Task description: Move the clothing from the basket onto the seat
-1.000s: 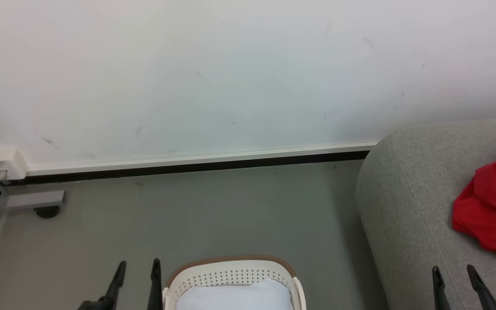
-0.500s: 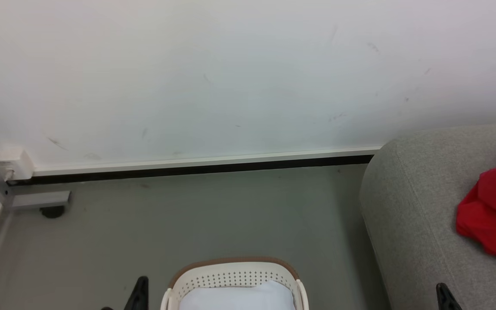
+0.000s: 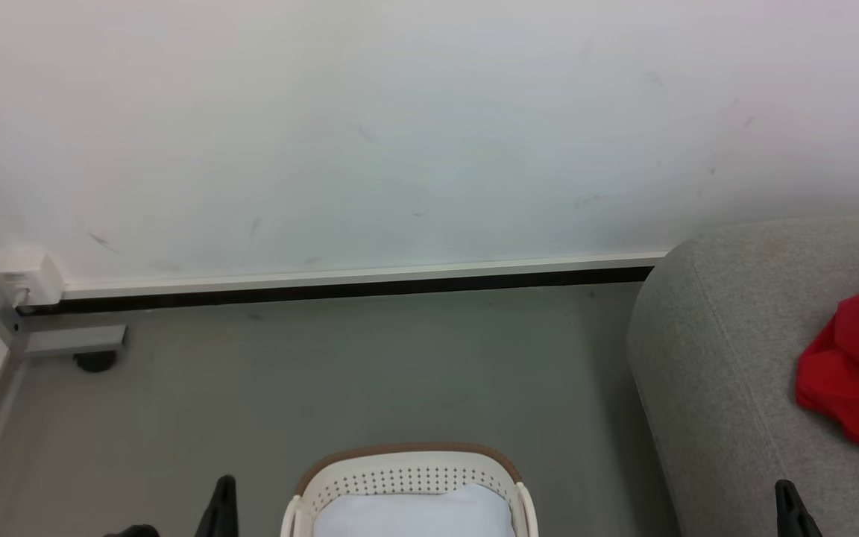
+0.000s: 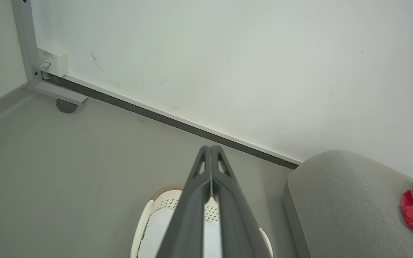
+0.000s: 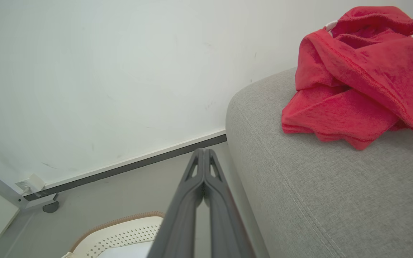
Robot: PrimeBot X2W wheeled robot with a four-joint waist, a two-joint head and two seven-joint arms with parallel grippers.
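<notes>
The red clothing (image 3: 858,373) lies crumpled on the grey seat (image 3: 728,373) at the right, its folds large in the right wrist view (image 5: 357,82). At the bottom centre stands the white basket (image 3: 407,473), holding a pale blue-white cloth (image 3: 414,514). My left gripper (image 3: 223,496) is just left of the basket, and its fingers (image 4: 210,148) are shut with nothing between them. My right gripper (image 3: 787,496) hangs over the seat's front part, below the garment. It is also shut and holds nothing (image 5: 203,152).
A white wall with a dark baseboard (image 3: 340,287) runs behind the grey floor. A grey frame foot on a caster (image 3: 75,344) and a white wall box (image 3: 23,272) sit at the far left. Bare floor separates the basket from the seat.
Both grippers went from open to shut and dropped lower in the head view. The camera shifted slightly. The red clothing stays on the seat.
</notes>
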